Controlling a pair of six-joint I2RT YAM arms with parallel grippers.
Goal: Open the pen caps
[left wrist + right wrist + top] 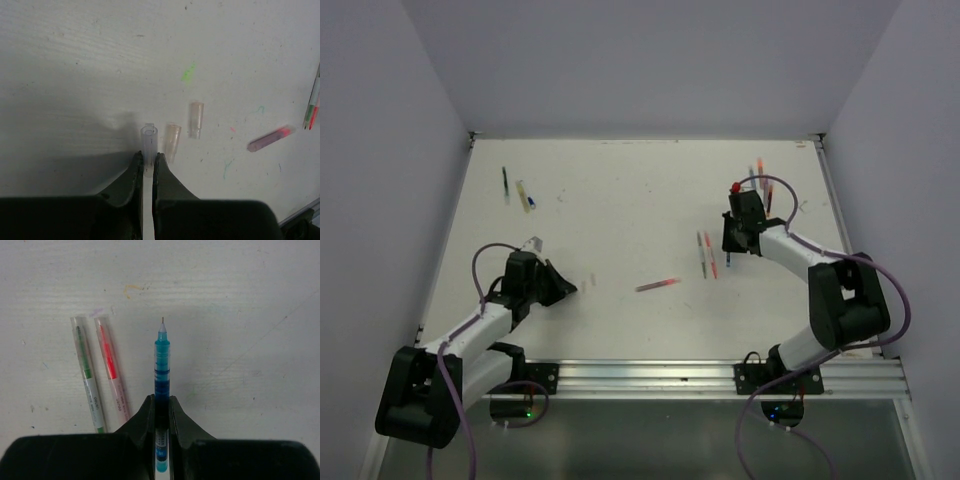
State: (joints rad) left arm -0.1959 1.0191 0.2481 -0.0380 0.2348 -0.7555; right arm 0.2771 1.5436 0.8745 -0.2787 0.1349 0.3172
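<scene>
Clamping clear cap, left end effector; two loose caps just right.

I see one clear cap pinched in the left claw at low centre, its open mouth pointing up the frame. A second cap and a third cap, both clear, lie loose on the bench just to its right. In the right wrist view, left of centre, the green pen's cap and the red pen's cap are both still on.

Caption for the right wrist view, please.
Right gripper, jaws shut on a blue pen with its nib bare; a green pen and a red pen lie side by side on the table.
</scene>
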